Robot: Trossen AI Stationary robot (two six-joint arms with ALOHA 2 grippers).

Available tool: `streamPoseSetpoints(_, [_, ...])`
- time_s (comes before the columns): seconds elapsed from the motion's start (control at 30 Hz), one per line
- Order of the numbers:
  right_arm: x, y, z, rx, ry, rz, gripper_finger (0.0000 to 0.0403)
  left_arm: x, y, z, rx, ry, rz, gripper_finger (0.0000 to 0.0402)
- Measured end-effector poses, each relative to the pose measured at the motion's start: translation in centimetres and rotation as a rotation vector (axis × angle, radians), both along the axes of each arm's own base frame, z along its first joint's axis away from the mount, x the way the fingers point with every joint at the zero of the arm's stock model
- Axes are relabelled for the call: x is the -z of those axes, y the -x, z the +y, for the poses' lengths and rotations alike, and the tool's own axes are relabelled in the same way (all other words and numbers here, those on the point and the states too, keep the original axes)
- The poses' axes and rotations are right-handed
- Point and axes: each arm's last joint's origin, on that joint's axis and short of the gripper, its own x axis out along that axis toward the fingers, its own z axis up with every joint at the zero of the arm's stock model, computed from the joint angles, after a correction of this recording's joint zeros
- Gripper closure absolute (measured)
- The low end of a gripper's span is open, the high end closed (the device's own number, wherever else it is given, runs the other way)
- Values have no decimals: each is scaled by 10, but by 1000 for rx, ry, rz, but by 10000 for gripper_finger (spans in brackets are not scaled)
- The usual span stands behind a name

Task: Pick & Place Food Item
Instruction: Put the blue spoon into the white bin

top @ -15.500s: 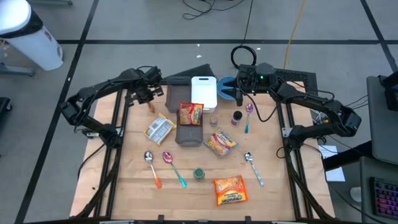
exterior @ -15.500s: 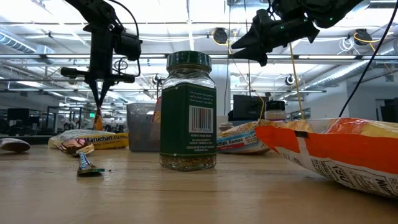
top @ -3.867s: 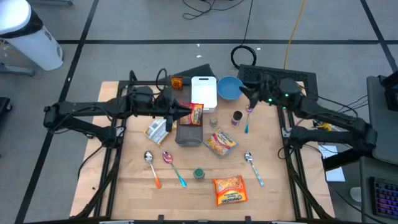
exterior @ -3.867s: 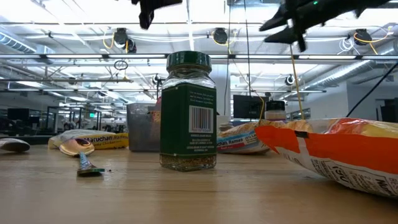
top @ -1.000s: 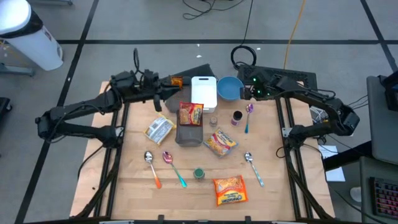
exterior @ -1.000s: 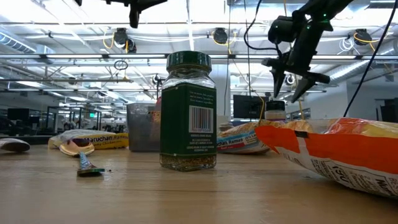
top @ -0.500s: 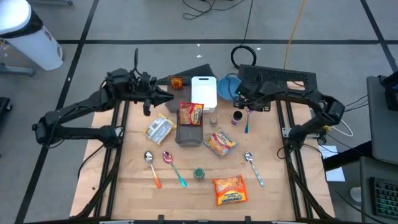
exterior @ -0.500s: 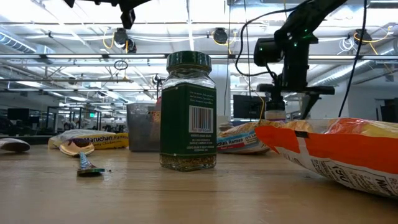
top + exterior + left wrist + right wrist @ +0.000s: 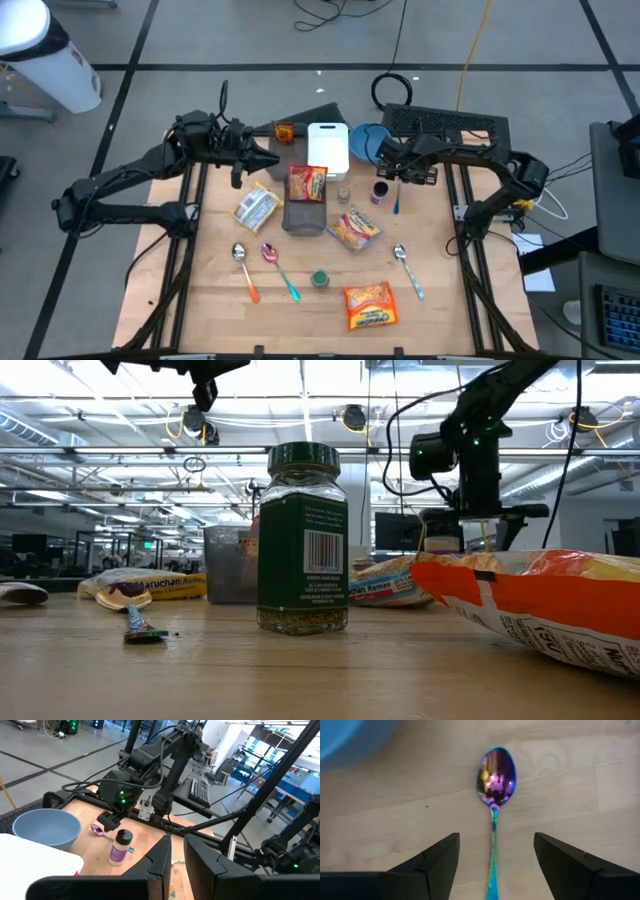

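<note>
The iridescent purple metal spoon (image 9: 495, 785) lies flat on the wooden table (image 9: 220, 300), far right, beside the blue bowl (image 9: 366, 140). My right claw (image 9: 494, 865) hangs open astride its handle. Its 2 fingers could skid off the thin stem. My left claw (image 9: 176, 855) waits, nearly closed, empty.
</note>
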Motion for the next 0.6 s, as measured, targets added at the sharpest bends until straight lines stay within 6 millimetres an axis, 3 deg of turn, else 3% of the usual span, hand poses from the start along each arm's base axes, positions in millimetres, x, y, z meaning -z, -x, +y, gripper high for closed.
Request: streamPoseSetpoints(0.6, [34,9,9,41,-10,-51,154,0,0,0,1,-17,-2,344])
